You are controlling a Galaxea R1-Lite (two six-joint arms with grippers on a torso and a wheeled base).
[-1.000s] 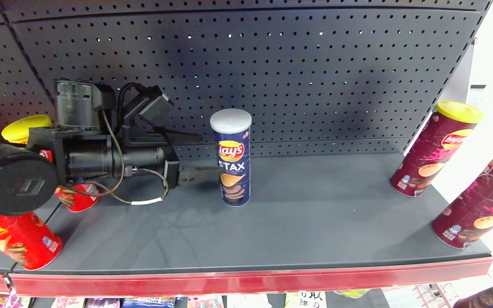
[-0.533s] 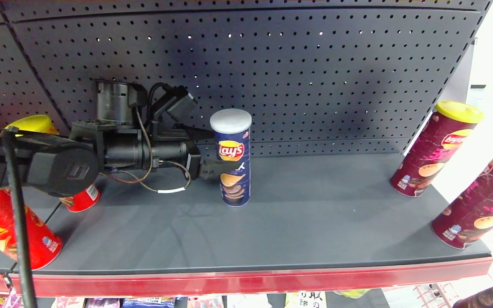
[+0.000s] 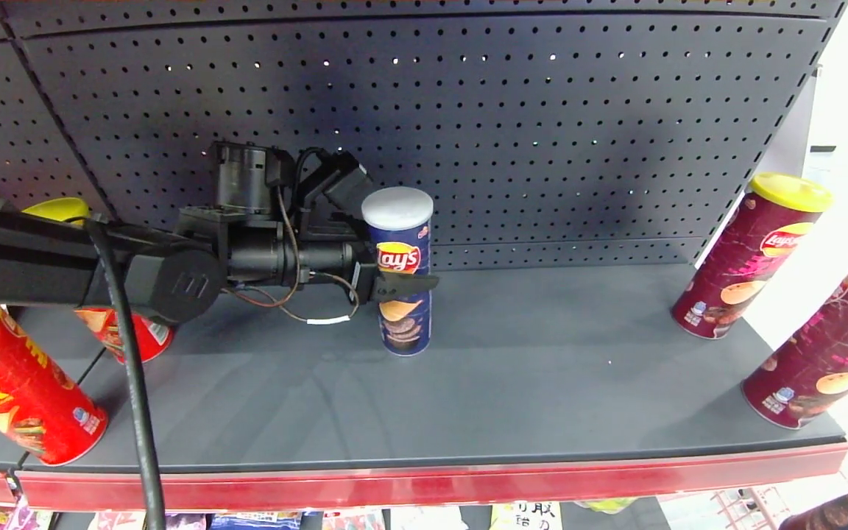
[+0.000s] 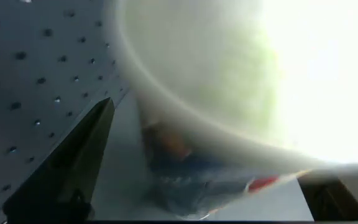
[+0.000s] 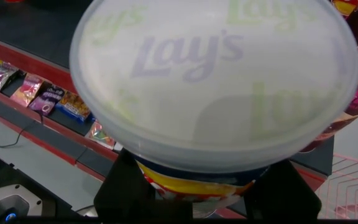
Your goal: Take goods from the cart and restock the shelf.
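Observation:
A blue chip can [image 3: 399, 309] with a white lid stands upright in the middle of the dark grey shelf [image 3: 542, 368]. My left gripper [image 3: 408, 276] comes in from the left at the can's mid height, open, with one finger [image 3: 415, 282] in front of the can and the other hidden behind it. In the left wrist view the can [image 4: 229, 124] sits between the fingers [image 4: 73, 168], with a gap beside it. My right gripper [image 5: 201, 196] is shut on another chip can [image 5: 216, 81] with a pale lid, seen from above.
Two maroon cans with yellow lids [image 3: 751, 258] [image 3: 829, 346] stand at the shelf's right end. Red cans [image 3: 19, 397] [image 3: 126, 335] stand at the left under my arm. A pegboard wall [image 3: 542, 132] backs the shelf. Bare shelf lies between the blue can and the maroon ones.
My left gripper has moved right along the shelf until its fingers straddle the blue can. The can has stayed in place.

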